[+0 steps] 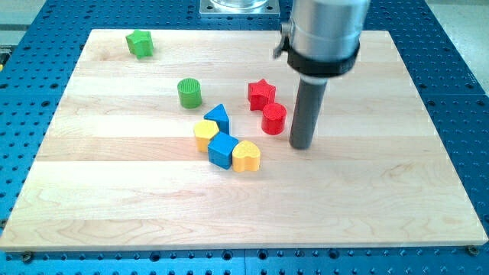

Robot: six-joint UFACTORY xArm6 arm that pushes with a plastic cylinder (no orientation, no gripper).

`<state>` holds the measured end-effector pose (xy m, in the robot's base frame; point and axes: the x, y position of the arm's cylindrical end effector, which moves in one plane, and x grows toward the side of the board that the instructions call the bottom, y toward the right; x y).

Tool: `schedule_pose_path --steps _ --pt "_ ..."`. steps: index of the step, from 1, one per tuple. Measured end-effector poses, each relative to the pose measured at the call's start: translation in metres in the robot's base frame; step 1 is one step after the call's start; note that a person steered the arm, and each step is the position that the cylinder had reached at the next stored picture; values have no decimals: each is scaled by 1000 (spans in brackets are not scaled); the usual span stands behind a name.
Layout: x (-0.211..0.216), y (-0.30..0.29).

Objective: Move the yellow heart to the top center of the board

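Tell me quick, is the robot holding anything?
No gripper here: my tip holds nothing, sitting just right of the red cylinder, up and right of the yellow heart.

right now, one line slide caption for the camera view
My tip rests right of the red cylinder, with the yellow heart below-left.

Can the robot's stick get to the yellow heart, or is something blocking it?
Probably yes. My tip sits to the right of the yellow heart with bare board between them. The red cylinder lies above that path, and the blue cube touches the heart's far side.
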<state>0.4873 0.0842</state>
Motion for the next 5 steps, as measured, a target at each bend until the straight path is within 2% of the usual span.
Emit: schedule_pose_path --steps 2,3,5 --pt "88 -48" --pt "69 -86" --pt "6 -87"
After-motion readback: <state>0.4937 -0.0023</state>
